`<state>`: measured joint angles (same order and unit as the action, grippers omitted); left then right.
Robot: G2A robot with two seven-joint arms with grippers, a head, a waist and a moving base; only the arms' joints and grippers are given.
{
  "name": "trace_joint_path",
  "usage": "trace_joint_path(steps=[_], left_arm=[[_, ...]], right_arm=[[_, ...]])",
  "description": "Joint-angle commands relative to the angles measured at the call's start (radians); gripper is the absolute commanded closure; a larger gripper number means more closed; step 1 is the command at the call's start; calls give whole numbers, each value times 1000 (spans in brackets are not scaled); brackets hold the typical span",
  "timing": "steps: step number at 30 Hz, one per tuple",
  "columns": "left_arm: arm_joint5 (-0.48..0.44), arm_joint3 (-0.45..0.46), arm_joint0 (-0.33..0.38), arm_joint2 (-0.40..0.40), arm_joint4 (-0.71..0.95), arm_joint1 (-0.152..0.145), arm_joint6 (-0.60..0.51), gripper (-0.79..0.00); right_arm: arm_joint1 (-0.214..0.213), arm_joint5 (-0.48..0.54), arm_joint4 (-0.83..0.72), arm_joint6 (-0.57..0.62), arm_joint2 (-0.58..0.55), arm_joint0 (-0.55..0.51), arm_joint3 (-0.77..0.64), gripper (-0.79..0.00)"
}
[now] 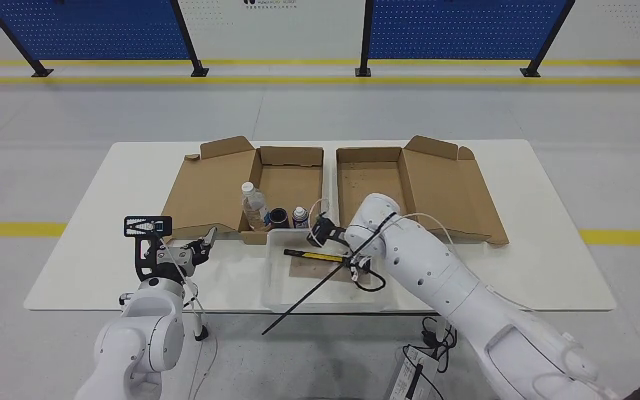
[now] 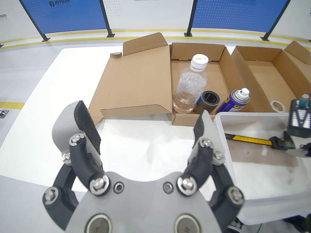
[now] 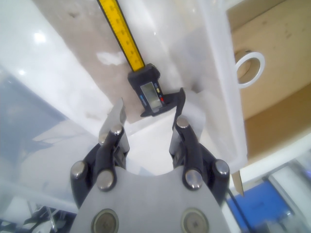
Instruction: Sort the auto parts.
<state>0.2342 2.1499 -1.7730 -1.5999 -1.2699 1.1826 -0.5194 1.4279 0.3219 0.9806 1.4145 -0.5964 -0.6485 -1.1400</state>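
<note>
At the middle of the front edge of the white surface (image 1: 100,250) stands a clear plastic bin (image 1: 272,275), and in it lies a digital caliper (image 3: 148,93) with a yellow scale, stretched across the bin's floor. The right pincer (image 3: 149,109) hangs inside the bin right at the caliper's display end, its jaws parted, with the black head just at the fingertips and not gripped. The left pincer (image 2: 142,120) hovers over bare surface beside the bin, on the side toward the left edge, its jaws spread wide and holding nothing. Behind the bin, toward the back edge, two open cardboard boxes sit side by side. In the left box (image 1: 300,165), at the front wall nearest the bin, a clear bottle (image 2: 190,83) with a white cap stands upright, with a black cylinder (image 2: 209,100) just beside it and a blue spray can (image 2: 234,101) next to that. The right box (image 1: 370,190) holds a white ring (image 3: 250,70) near its front corner, close to the bin's wall.
</note>
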Motion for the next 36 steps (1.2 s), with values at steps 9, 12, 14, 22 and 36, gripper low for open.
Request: trace_joint_path(steps=[9,12,14,22,36], left_arm=[[0,0,0,0,0,0,0,-785],[0,0,0,0,0,0,0,-785],[0,0,0,0,0,0,0,-785],[0,0,0,0,0,0,0,-785],[0,0,0,0,0,0,0,-785]], right_arm=[[25,0,-5,-19,34,18,64,-431],[33,2,-12,-26,40,22,83,-425],[39,6,-17,-24,49,24,92,-419],[60,18,-40,-9,73,34,114,-391],[60,52,-162,32,49,21,35,-385]])
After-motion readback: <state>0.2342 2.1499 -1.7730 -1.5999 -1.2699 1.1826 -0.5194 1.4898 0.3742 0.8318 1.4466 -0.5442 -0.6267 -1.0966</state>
